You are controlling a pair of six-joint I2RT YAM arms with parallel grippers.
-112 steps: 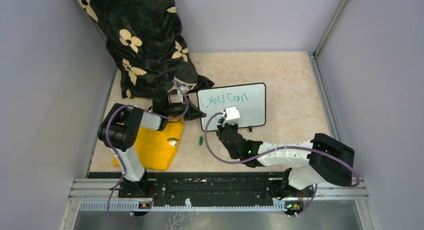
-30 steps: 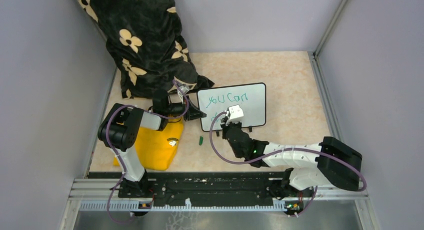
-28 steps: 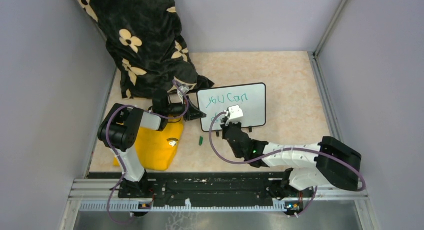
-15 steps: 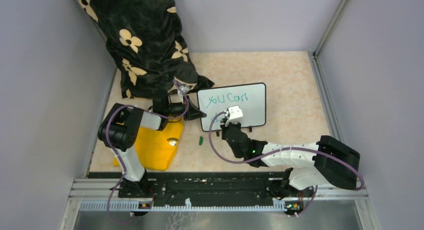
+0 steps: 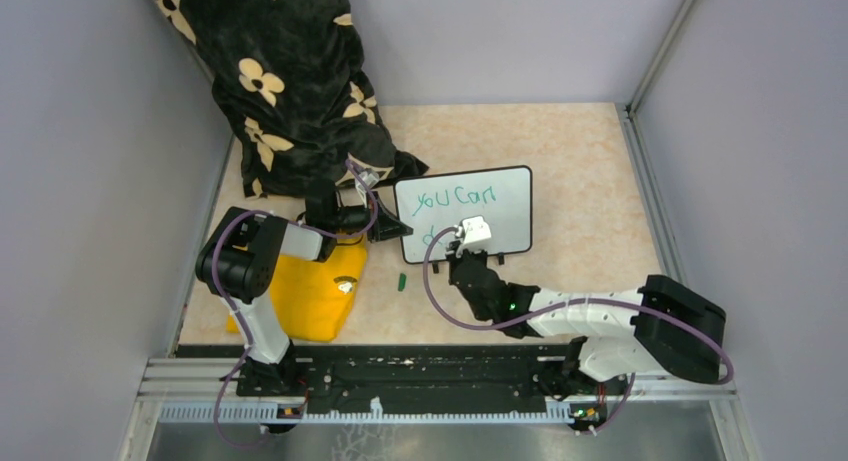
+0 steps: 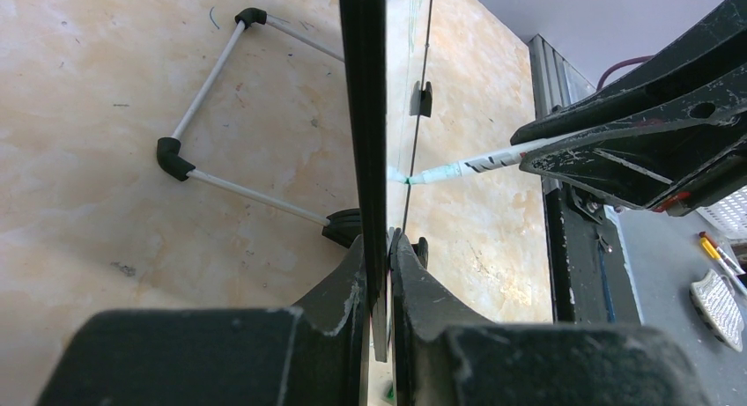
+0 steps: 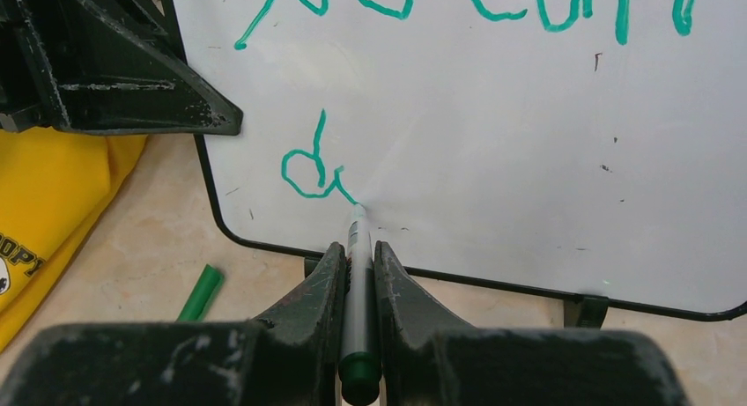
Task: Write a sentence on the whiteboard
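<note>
The whiteboard (image 5: 490, 216) stands upright on the table, seen edge-on in the left wrist view (image 6: 363, 115) and face-on in the right wrist view (image 7: 493, 142). The sentence (image 5: 455, 197) reads "you can" in green, with a "d" (image 7: 308, 164) on the second line. My left gripper (image 5: 392, 227) (image 6: 380, 247) is shut on the board's left edge. My right gripper (image 5: 462, 249) (image 7: 357, 252) is shut on a green marker (image 7: 358, 283). The marker's tip touches the board just right of the "d".
A green marker cap (image 5: 401, 281) (image 7: 200, 293) lies on the table below the board's left corner. A yellow cloth (image 5: 310, 291) lies under the left arm. A black flowered cloth (image 5: 290, 81) is heaped at the back left. Grey walls enclose the table.
A green "d" has appeared on the board's second line. My right gripper has shifted a little to the right along the board with the marker. The left gripper has not moved.
</note>
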